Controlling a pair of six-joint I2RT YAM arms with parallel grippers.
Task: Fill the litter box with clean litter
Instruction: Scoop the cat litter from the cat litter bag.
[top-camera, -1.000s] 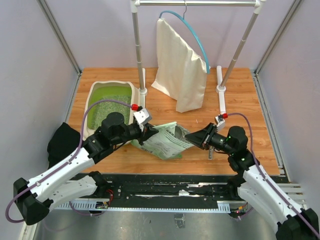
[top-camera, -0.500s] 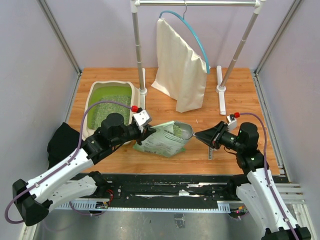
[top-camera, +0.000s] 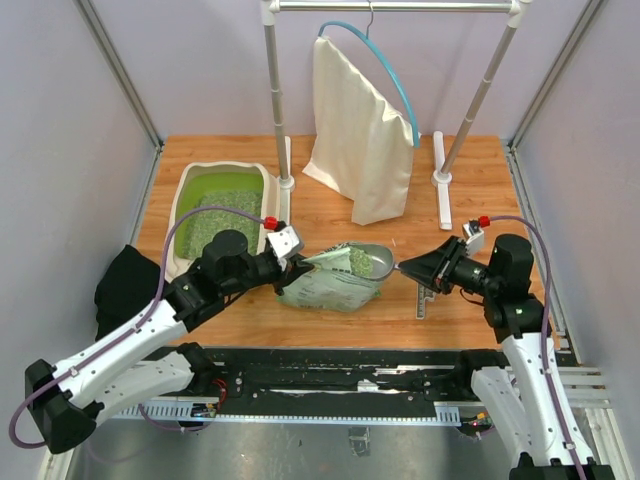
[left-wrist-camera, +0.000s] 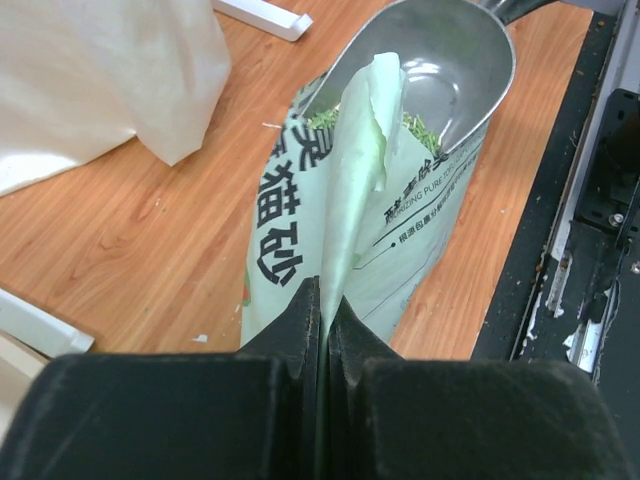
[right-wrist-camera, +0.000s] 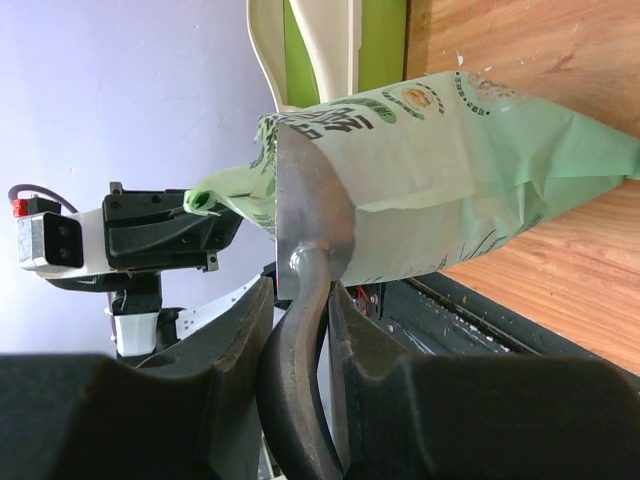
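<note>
Beside the litter box (top-camera: 224, 168), left fingers (left-wrist-camera: 296, 325) pinch the bag (left-wrist-camera: 285, 215) edge; right fingers (right-wrist-camera: 238, 345) clamp the scoop (right-wrist-camera: 312, 205) handle

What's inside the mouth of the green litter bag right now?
The metal scoop sits in the litter bag's open mouth, a heap of green litter in its bowl. Whatever lies deeper is hidden by the printed film.

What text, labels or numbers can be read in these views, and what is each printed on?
"猫砂": large dark characters on the green bag; a further character next to them is partly folded away.
Small Chinese and Latin print on the bag, near the scoop: too small to read.
Round emblem and print on the bag, right wrist view: blurred.
No other text seen.
</note>
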